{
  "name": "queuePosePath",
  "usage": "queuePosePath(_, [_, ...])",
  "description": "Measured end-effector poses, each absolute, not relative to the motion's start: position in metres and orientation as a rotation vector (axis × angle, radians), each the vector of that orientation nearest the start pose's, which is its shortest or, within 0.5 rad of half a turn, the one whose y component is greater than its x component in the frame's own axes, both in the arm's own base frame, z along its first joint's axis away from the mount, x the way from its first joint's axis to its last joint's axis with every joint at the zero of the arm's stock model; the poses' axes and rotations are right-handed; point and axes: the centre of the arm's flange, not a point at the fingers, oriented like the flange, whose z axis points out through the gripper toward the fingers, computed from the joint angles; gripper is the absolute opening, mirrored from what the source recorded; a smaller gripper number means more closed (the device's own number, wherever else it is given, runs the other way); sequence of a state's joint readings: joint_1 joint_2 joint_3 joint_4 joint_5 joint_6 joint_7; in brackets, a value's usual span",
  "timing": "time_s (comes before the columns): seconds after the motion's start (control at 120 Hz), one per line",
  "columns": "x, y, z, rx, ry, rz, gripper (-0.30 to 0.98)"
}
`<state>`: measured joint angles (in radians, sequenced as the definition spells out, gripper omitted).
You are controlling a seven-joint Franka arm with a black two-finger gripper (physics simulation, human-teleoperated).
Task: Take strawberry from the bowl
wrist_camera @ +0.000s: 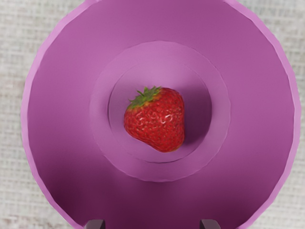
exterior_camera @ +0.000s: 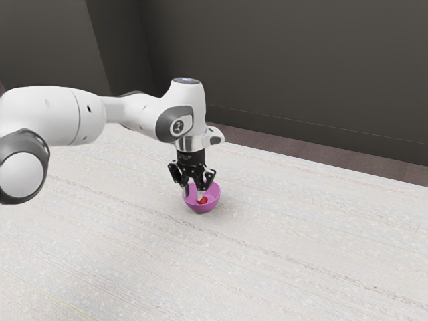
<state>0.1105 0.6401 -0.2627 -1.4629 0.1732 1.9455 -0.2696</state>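
Reaching over the counter (exterior_camera: 301, 241), we have our end effector (exterior_camera: 192, 194) released, spread empty at the bowl (wrist_camera: 257, 105); on the bowl's bottom sits the strawberry (wrist_camera: 159, 120), below us and, in the exterior view, toward five o'clock.

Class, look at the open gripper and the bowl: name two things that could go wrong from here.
The gripper is spread wide over the bowl, so a finger might catch its wall and drag it. The strawberry lies loose on its side, rounded and tapered, so it may roll or slip as the fingers close.
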Motion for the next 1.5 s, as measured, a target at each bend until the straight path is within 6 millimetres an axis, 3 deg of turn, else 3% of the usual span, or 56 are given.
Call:
queuePosePath(0.35, [0.713,-0.062,0.290,-3.127,-0.149,0.172,0.21])
queuePosePath(0.883, [0.723,-0.058,0.266,-3.141,-0.171,0.133,0.21])
queuePosePath(1.333, [0.729,-0.056,0.257,-3.148,-0.181,0.108,0.22])
queuePosePath(1.5, [0.729,-0.056,0.256,-3.148,-0.181,0.106,0.16])
